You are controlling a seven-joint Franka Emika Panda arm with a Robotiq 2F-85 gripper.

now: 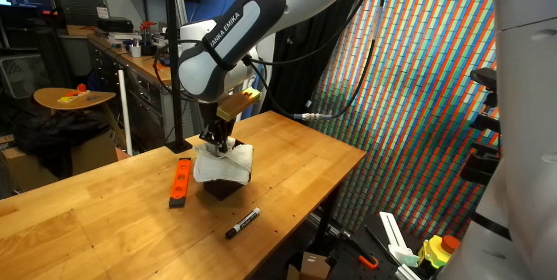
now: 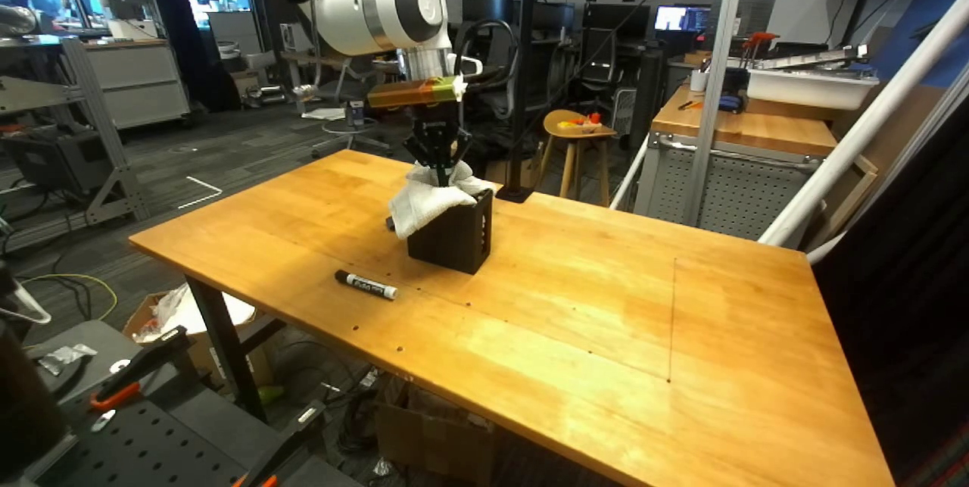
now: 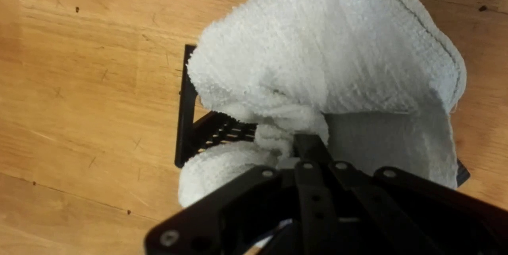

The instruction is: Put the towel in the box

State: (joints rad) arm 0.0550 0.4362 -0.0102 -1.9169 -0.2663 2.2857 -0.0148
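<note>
Wrist view: towel (image 3: 317, 48) draped over the box (image 3: 183, 128)

My gripper (image 3: 310, 144) has its fingers closed together, tips pressed into the towel's bunched middle; whether a fold is pinched between them I cannot determine. The towel spans the box's mouth and hangs over its sides; a gap exposes mesh. In an exterior view an orange bar (image 1: 180, 182) lies just beside the box; in both exterior views a marker (image 2: 366, 285) lies near it on the tabletop (image 2: 621, 298).
</note>
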